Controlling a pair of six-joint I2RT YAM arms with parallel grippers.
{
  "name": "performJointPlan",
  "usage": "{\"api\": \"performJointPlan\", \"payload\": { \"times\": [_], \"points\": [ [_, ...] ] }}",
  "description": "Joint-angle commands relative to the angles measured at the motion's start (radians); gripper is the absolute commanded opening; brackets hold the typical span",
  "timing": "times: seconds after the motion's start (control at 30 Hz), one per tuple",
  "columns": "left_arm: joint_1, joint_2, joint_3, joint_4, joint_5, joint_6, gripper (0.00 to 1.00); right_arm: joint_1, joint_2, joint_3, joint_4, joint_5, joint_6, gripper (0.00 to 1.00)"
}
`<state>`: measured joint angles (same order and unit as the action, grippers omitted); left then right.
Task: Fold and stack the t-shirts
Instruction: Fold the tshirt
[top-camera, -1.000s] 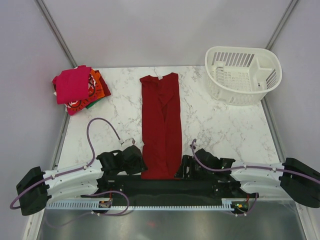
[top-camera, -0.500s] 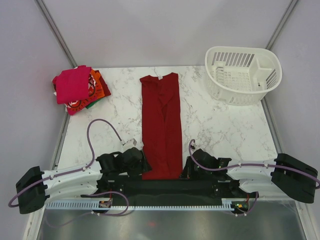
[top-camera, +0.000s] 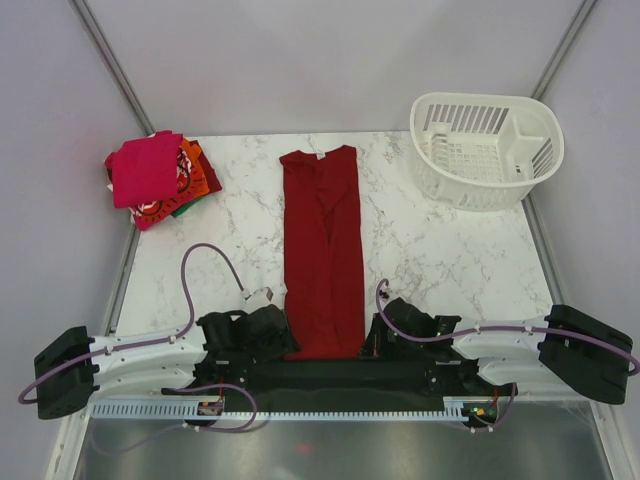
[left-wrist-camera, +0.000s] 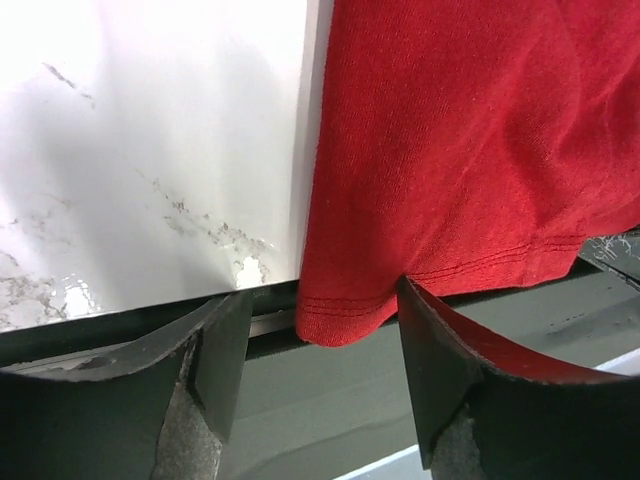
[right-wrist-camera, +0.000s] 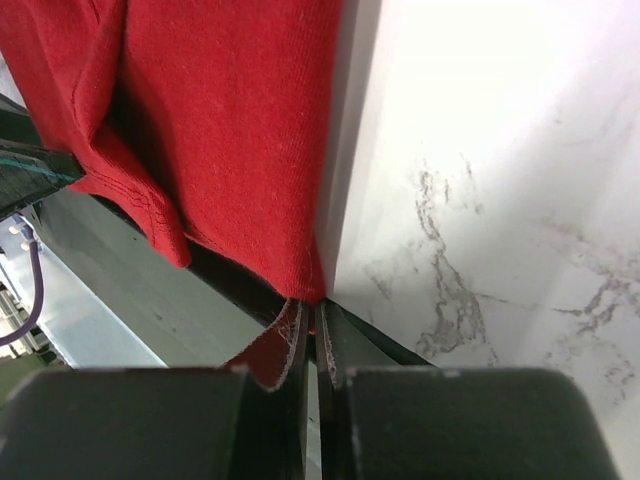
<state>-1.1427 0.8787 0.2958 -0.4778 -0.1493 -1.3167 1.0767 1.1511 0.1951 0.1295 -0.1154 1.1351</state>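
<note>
Plainly the dark red shirt (top-camera: 322, 250) lies lengthwise on the table (top-camera: 440, 260), hem over the near edge. Right gripper (right-wrist-camera: 312, 332) seems pinched on one corner; left gripper (left-wrist-camera: 318, 330) gapes around the other: close before lifting evenly.

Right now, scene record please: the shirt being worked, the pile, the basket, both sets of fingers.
worked item: dark red shirt, a long strip down the middle of the table, collar at the far end, hem hanging over the near edge
shirt stack: far left corner, magenta-pink on top
basket: white, slotted, far right corner
left fingers: open, one on each side of the hem's left corner
right fingers: shut on the hem's right corner
status: shirt narrowed lengthwise, not yet folded crosswise
</note>
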Motion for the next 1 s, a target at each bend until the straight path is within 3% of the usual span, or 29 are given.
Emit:
{"api": "performJointPlan", "payload": {
  "times": [0.0,0.1,0.27,0.37,0.4,0.5,0.8,0.97],
  "points": [
    [-0.019,0.014,-0.009,-0.038,-0.025,-0.061,0.66,0.002,0.012,0.013,0.041,0.017,-0.017,0.05],
    [-0.019,0.032,0.003,-0.036,-0.053,-0.055,0.62,0.0,0.015,0.012,0.048,0.014,-0.018,0.03],
    [-0.018,0.081,0.045,-0.036,-0.101,-0.015,0.47,-0.001,0.035,0.023,0.05,0.002,-0.032,0.0],
    [-0.019,0.117,0.084,-0.036,-0.127,0.013,0.3,0.0,0.052,0.035,0.045,-0.01,-0.041,0.0],
    [-0.019,0.123,0.104,-0.036,-0.127,0.029,0.17,0.002,0.049,0.038,0.045,-0.016,-0.044,0.0],
    [-0.02,0.131,0.124,-0.039,-0.102,0.042,0.04,0.002,0.013,0.047,0.024,-0.023,-0.06,0.0],
    [-0.035,-0.012,0.117,-0.071,0.01,-0.004,0.02,0.002,-0.22,0.112,-0.218,0.036,-0.069,0.0],
    [-0.035,-0.038,0.181,-0.137,0.059,0.005,0.02,0.006,-0.26,0.167,-0.312,0.037,-0.086,0.0]
  ]
}}
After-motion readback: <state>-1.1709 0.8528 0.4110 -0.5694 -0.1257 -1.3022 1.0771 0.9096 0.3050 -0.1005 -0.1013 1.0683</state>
